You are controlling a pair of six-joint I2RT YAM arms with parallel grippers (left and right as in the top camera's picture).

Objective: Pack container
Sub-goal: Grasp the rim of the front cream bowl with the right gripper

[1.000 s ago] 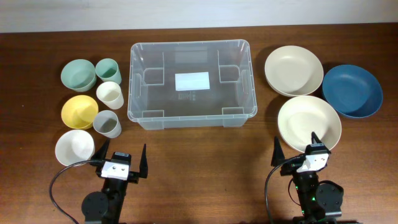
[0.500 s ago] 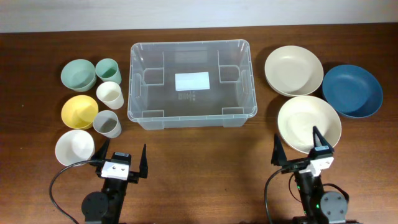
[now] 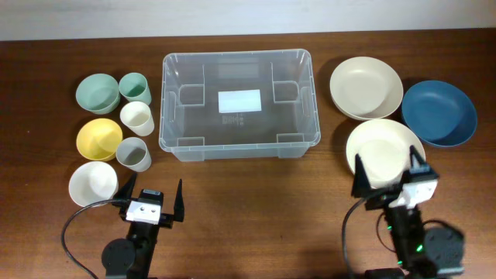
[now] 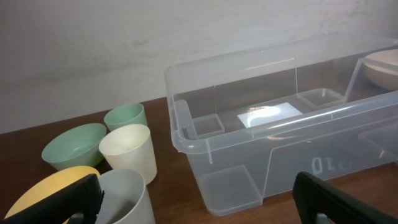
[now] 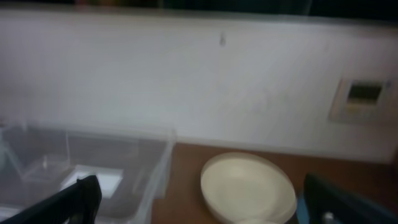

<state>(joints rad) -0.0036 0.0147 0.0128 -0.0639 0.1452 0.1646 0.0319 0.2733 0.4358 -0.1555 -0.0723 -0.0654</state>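
Three cameras: one top-down, two low at the wrists.
Overhead looks straight down on the whole table; both wrist cameras sit low, facing the wall, sharing the container.

Below the container in the overhead view, the left gripper and right gripper each have black, pointed fingers on a white block marked with two dark dots. A thin black cable loops beside each black arm. The right arm shows small green lights.
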